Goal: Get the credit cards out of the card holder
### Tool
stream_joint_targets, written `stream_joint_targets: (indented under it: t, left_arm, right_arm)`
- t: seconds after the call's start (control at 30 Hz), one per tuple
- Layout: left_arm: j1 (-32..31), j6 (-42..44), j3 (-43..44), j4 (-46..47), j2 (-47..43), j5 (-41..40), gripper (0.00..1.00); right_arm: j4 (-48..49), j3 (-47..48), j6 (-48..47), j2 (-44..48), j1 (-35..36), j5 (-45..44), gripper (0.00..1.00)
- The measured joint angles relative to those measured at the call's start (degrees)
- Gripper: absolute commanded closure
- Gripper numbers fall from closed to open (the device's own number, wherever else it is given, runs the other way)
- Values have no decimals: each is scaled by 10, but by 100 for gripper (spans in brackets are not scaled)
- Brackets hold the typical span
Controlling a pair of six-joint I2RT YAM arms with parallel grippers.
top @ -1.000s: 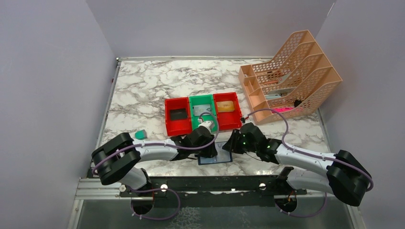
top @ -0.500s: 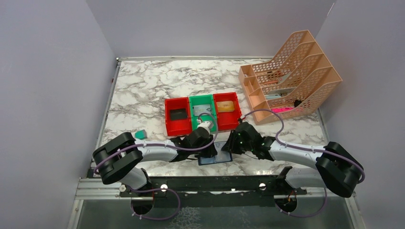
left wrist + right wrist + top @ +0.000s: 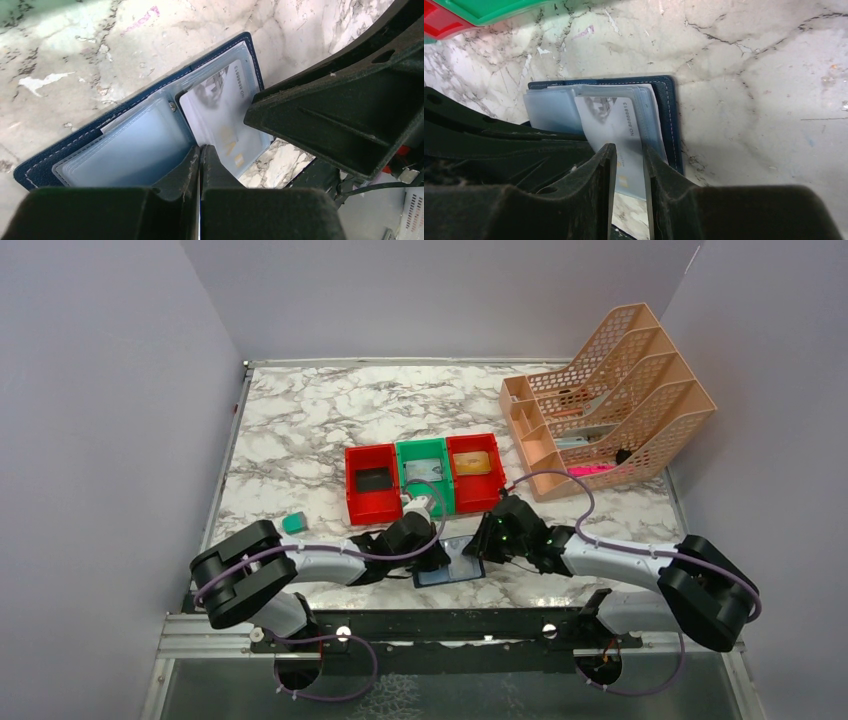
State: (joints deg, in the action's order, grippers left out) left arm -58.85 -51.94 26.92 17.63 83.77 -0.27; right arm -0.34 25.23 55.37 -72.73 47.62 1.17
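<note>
Inside open card holder: 1 pale card, sticking partly out of its pocket.

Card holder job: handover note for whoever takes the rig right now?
Left gripper: shut, tips on the fold of the open card holder, apparently pinning it.
Right gripper: jaws slightly apart over a pale card; grip unclear.
Pale card: partway out of its pocket, still within the holder's outline.
Done: black card, silver-grey card, gold card lie in the bins.
To do: slide the pale card free.
</note>
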Motion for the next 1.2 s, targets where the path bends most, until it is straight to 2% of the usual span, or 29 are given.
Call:
stream_joint_targets:
  t: [0.47, 0.63, 0.83, 1.07, 1.2]
  left_arm:
    - [-2, -7, -17, -38, -57, -20, 100]
    - [-2, -7, -17, -48, -59, -20, 75]
    - [-2, -17, -17, -52, -58, -17, 60]
    - [-2, -64, -28, -9, -44, -17, 58]
    - [-1, -99, -50, 30, -43, -23, 62]
  right_arm:
    - [14, 12, 17, -21, 0, 4, 68]
    - [20, 13, 17, -27, 0, 7, 68]
    - [37, 13, 23, -37, 0, 8, 68]
    - [55, 13, 34, -54, 0, 9, 68]
    - [60, 13, 36, -56, -1, 9, 68]
